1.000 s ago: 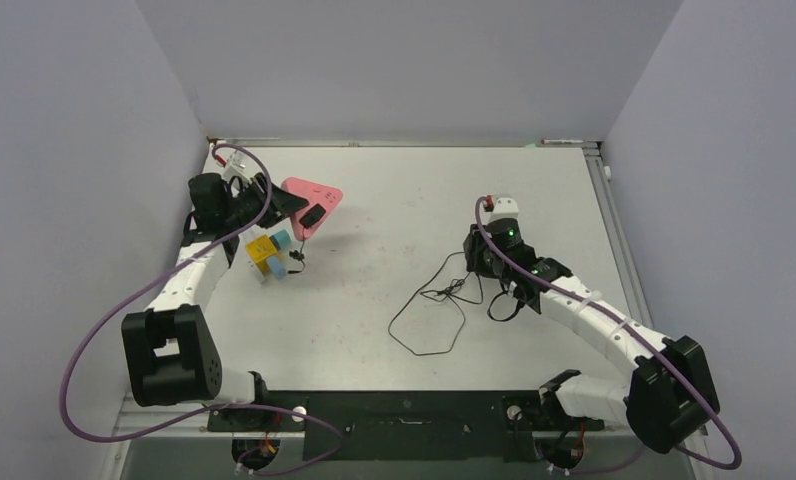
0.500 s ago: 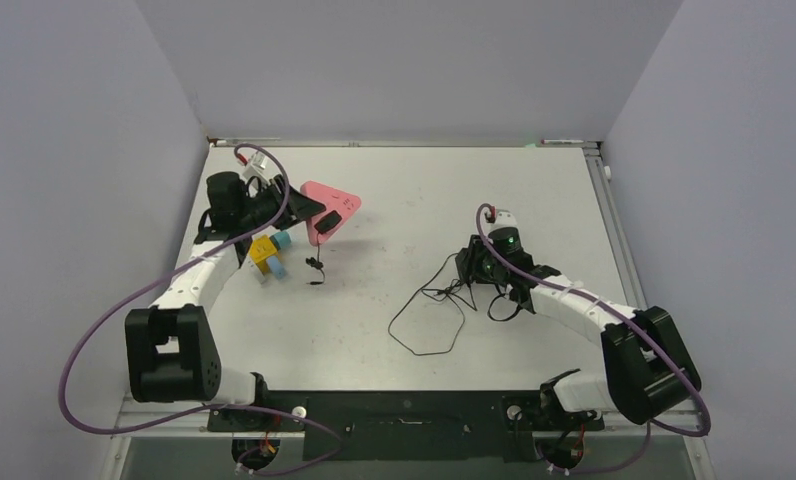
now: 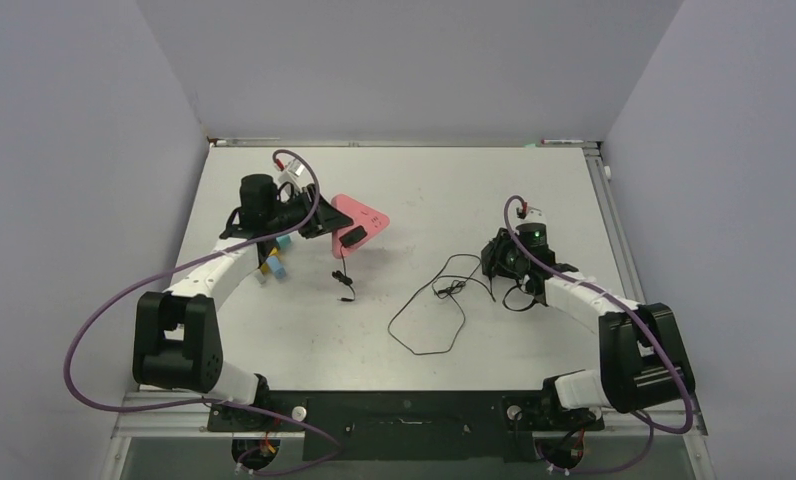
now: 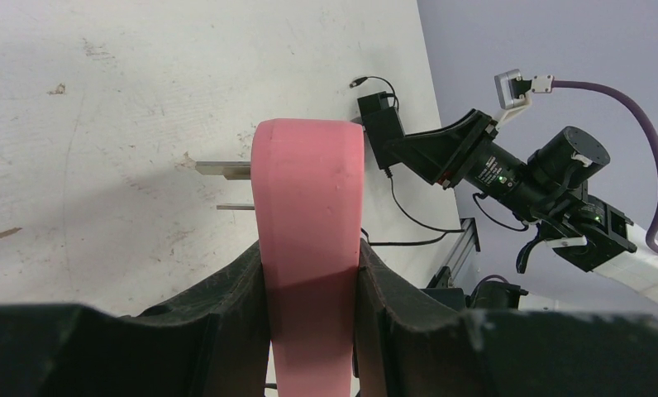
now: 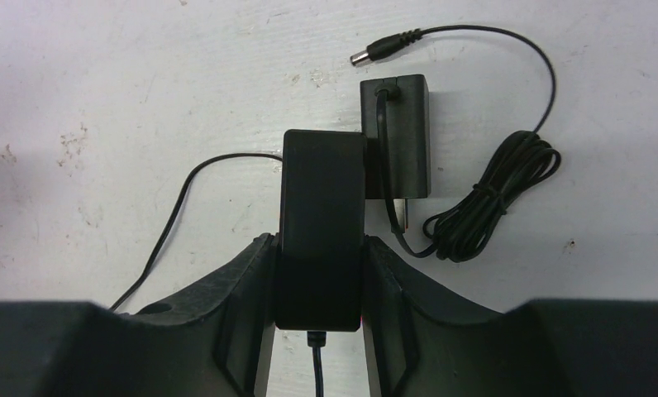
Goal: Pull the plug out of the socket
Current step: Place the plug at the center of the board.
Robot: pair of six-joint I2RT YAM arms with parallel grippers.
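Left claw [image 4: 309, 252] clamping the socket [image 4: 309, 182], right claw [image 5: 319, 244] a freed adapter [image 5: 321, 190], I must drop it, then grab the plug [image 3: 352, 237] at nine o'clock.

The top camera is looking down from behind both arms over the whole tabletop [image 3: 444, 190]. The left wrist camera is facing across it, sharing the right arm [image 4: 507, 169] with that view; the right wrist camera is looking straight down from close.

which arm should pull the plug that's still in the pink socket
Right, probably. The left end effector is shut on the pink socket, steadying it, with the black plug on the side toward the right arm. The right end effector must first drop the adapter it holds.
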